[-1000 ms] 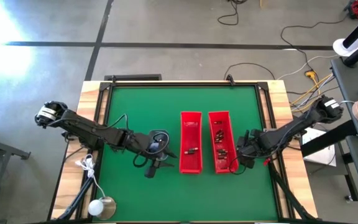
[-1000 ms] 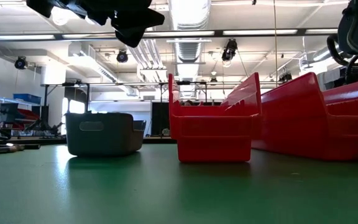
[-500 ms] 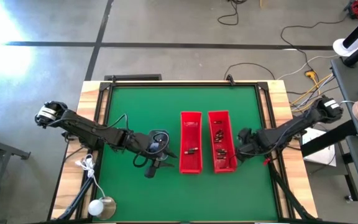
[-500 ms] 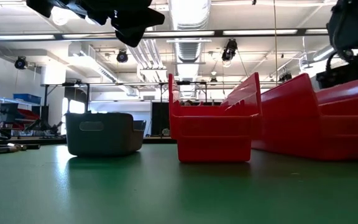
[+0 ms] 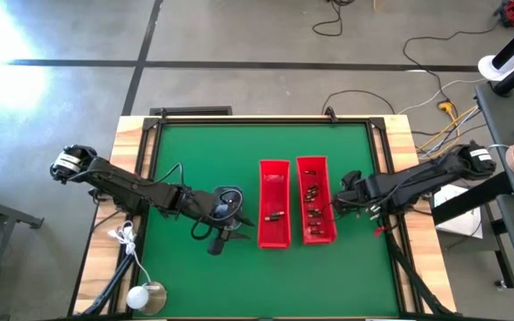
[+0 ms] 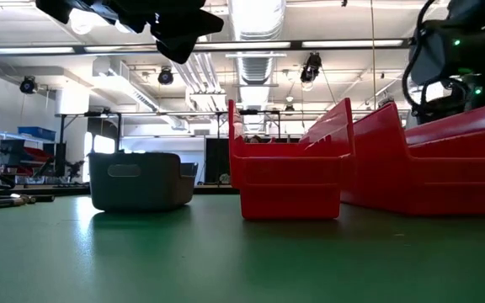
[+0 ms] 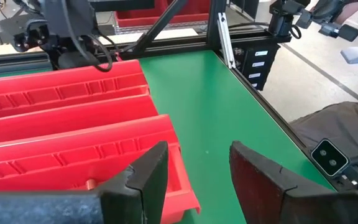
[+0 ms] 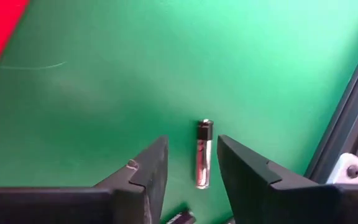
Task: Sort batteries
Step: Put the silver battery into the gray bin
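**Battery sorting: both arms beside two red bins**

Right gripper (image 8: 188, 171) hangs low over the green mat (image 5: 203, 160), just beside the right red bin (image 5: 316, 212); its jaws stand apart, with a loose battery (image 8: 204, 154) lying on the mat in line with the gap, not gripped. Several small batteries (image 5: 310, 203) lie inside that bin, and two batteries lie in the left red bin (image 5: 274, 203). Left gripper (image 7: 194, 171), jaws spread and holding nothing, hovers beside the left bin, above the grey tray (image 6: 137, 179).
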`<state>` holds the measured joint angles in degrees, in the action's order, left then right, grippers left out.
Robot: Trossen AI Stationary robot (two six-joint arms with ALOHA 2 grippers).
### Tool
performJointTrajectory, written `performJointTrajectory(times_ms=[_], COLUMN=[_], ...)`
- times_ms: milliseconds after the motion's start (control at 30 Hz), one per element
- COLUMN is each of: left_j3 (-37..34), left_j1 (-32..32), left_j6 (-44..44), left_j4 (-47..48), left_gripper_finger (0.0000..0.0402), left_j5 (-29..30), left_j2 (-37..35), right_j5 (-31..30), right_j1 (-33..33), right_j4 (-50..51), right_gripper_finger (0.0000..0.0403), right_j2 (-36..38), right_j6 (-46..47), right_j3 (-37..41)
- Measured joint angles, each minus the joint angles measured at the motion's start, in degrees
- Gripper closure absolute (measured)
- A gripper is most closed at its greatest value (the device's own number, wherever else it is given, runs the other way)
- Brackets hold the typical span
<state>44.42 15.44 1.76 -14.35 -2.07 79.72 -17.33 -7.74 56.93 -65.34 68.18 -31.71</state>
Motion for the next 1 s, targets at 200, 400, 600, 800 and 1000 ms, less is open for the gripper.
performJointTrajectory(times_ms=[200, 400, 600, 800, 1000], left_j3=[0.0, 0.0, 0.0, 0.0, 0.0], left_j1=[0.0, 0.0, 0.0, 0.0, 0.1], left_j6=[0.1, 0.3, 0.3, 0.5, 0.9], left_j4=[0.0, 0.0, 0.0, 0.1, 0.1], left_gripper_finger=[0.0251, 0.0251, 0.0251, 0.0251, 0.0251], left_j5=[0.0, 0.0, 0.0, 0.0, -0.1], left_j2=[0.0, 0.0, 0.0, 0.0, 0.0], right_j5=[3.4, 4.4, 9.1, 12.5, 17.5], right_j1=[4.9, 8.6, 9.6, 9.6, 9.6], right_j4=[-0.2, -0.5, -2.7, -2.6, -2.9], right_gripper_finger=[0.0297, 0.0325, 0.035, 0.0365, 0.0367], right_j2=[0.0, 0.0, 0.0, 0.1, 0.1], right_j6=[-4.2, -5.3, -8.2, -8.8, -8.0], right_j3=[1.0, 2.4, 3.0, 3.5, 2.8])
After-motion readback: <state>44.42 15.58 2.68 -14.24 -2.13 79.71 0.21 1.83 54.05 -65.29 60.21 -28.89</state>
